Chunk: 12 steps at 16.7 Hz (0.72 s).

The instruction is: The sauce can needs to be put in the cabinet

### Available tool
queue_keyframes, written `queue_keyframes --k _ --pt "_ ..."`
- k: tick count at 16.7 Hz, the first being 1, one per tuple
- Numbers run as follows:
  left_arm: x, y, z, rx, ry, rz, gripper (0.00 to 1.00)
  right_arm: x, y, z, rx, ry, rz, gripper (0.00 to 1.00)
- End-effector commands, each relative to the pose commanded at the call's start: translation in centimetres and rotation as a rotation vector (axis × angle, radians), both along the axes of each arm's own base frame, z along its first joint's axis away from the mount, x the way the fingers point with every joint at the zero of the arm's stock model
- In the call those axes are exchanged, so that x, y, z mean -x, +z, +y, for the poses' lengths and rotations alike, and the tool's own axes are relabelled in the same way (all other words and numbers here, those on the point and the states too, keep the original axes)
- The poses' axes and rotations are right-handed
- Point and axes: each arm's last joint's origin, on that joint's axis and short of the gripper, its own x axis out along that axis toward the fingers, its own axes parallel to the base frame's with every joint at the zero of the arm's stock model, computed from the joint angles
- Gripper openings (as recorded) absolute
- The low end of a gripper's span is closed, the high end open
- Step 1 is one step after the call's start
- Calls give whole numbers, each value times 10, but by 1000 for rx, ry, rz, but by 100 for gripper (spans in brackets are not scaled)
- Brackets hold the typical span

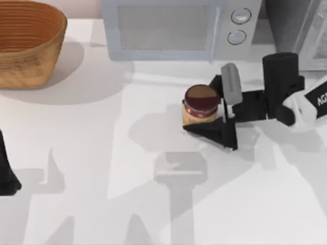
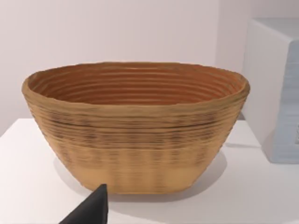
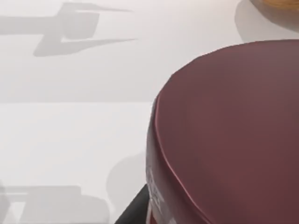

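1. The right pincer (image 1: pixel 217 115) is reaching in from the 3 o'clock side of the white surface (image 1: pixel 102 168), with one finger at the can's 1 o'clock and the other at its 5 o'clock.
2. The small cylindrical sauce can with the maroon round top and orange-yellow label (image 1: pixel 201 105) is standing upright right of centre, just in front of the pale microwave with two round knobs (image 1: pixel 179 28). The fingers are sitting against its sides, so the pincer appears to be closing on the can for a side hold that keeps it upright.
3. In the right wrist view the maroon top (image 3: pixel 233 130) is looming very close, which suits a can seated deep between the fingers.
4. The dark grey cabinet (image 1: pixel 301 25) is sitting at the 1 o'clock corner, behind the right arm; the carry looks short.
5. The left arm is idling at the 9 o'clock edge; whether its pincer is open cannot be told. The woven tan basket (image 2: pixel 135 126) is resting at 11 o'clock.
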Motion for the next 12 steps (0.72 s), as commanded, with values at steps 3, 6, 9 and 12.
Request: queue_keyframes --k 3,6,9,12 --pt "0 0 0 0 0 0 100 -3 35 0 4 -4 14 0" --pt "0 0 0 0 0 0 100 -1 78 0 14 -4 39 0" --pt "0 0 0 0 0 0 100 3 121 0 7 1 20 0" --pt "0 0 0 0 0 0 100 4 136 1 0 8 5 0"
